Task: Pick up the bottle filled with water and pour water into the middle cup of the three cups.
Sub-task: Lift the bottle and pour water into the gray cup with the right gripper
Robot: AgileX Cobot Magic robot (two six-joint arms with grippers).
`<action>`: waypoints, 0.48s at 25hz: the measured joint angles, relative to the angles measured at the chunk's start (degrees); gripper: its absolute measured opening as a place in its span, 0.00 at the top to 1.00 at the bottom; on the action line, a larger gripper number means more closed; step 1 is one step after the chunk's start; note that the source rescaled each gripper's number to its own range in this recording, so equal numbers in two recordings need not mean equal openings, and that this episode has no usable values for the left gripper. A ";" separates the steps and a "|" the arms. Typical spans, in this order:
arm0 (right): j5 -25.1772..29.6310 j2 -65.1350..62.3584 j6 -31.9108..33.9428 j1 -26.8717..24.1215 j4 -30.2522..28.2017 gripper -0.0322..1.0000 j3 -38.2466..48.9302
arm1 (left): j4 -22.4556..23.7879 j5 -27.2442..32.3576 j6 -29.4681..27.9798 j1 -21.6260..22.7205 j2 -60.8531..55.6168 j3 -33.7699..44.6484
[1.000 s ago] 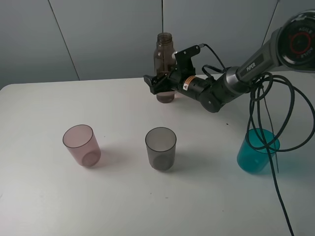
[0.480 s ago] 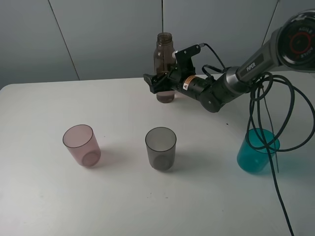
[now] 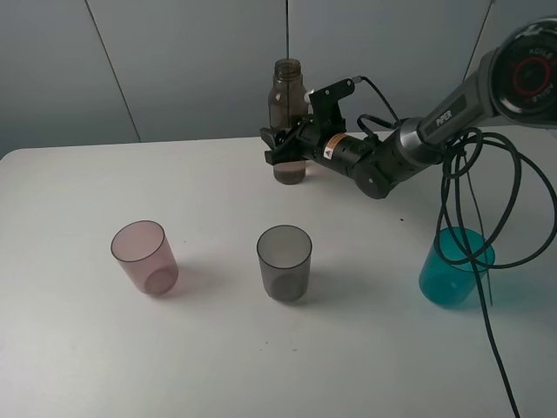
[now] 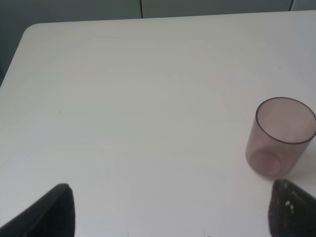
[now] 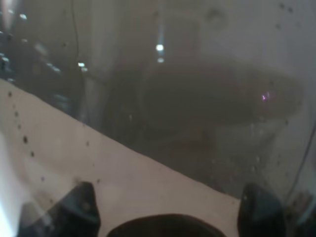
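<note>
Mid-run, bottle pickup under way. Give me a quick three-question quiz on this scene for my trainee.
1. True or false: the right gripper is at the lower part of the upright bottle.
2. The grey middle cup is: A touching the bottle; B upright, apart from the bottle, nearer the high camera; C tipped over.
3. Fill in: the only cup in the left wrist view is the ___ one.

Key: 1 true. 2 B. 3 pink, the pink cup.

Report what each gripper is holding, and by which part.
The right gripper holds the bottle, its jaws closed on the lower body, just above the base. The left gripper holds nothing; its jaws stand open.
</note>
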 joint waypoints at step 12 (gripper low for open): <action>6.52 -8.80 0.11 -0.25 -5.39 0.96 4.22 | 0.00 0.00 0.00 0.00 0.00 0.00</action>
